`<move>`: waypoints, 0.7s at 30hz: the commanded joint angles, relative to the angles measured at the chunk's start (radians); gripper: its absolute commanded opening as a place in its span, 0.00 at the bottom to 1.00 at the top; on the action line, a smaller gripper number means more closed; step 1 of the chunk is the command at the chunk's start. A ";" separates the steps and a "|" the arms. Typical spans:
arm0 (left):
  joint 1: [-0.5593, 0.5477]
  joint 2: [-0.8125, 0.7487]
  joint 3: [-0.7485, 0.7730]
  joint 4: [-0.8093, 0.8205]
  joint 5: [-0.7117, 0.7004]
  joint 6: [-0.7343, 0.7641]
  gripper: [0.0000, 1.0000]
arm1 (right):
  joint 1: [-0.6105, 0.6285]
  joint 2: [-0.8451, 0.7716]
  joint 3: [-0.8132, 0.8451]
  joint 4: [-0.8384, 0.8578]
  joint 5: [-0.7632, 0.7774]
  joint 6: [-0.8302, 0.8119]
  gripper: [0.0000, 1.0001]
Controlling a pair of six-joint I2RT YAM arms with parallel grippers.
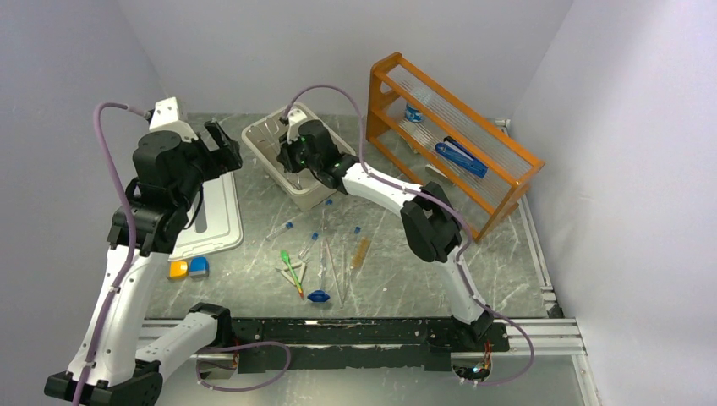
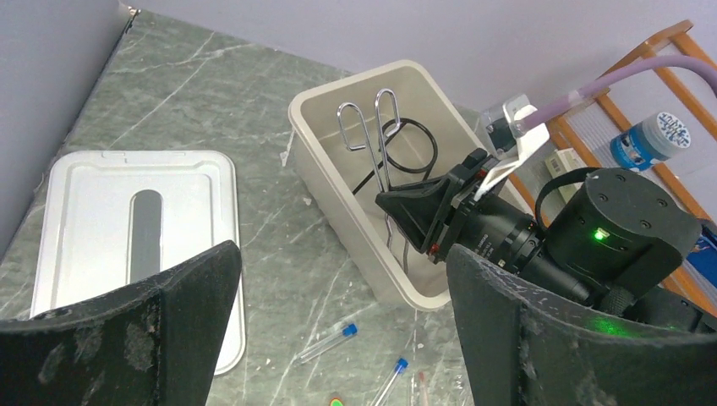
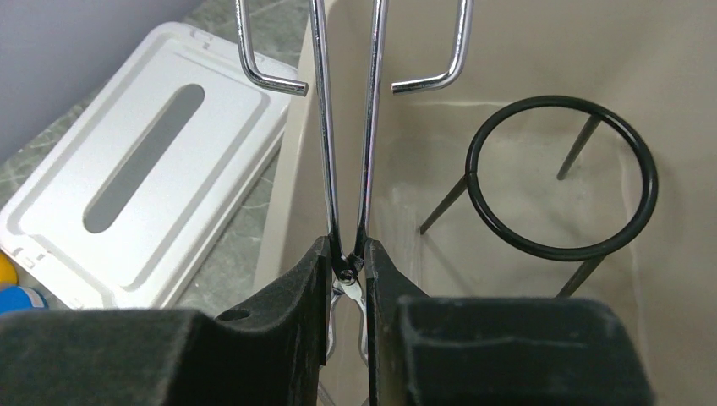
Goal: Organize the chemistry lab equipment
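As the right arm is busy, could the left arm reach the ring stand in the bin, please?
Probably not cleanly: the right gripper, shut on the tongs, hangs over the bin beside the ring stand, crowding the way in. The left gripper is open.

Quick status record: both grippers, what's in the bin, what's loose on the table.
right gripper: fingers shut on metal tongs, which point into the bin
left gripper: open, empty, raised above the table
bin contents: black ring stand, upright
lid: off, flat on the table left of the bin
loose on table: blue-capped tubes and a green stick-like tool, in front of the bin
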 commanded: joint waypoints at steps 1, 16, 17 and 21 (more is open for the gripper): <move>0.004 0.001 0.014 -0.013 -0.013 0.017 0.95 | -0.006 0.024 0.052 0.002 -0.016 -0.021 0.00; 0.004 0.024 -0.005 -0.020 0.013 0.027 0.94 | -0.034 0.160 0.150 -0.110 -0.086 -0.067 0.03; 0.004 0.025 -0.006 -0.020 0.013 0.026 0.94 | -0.034 0.165 0.147 -0.105 -0.089 -0.070 0.04; 0.004 0.024 -0.009 -0.025 0.008 0.029 0.93 | -0.035 0.196 0.166 -0.112 -0.092 -0.070 0.06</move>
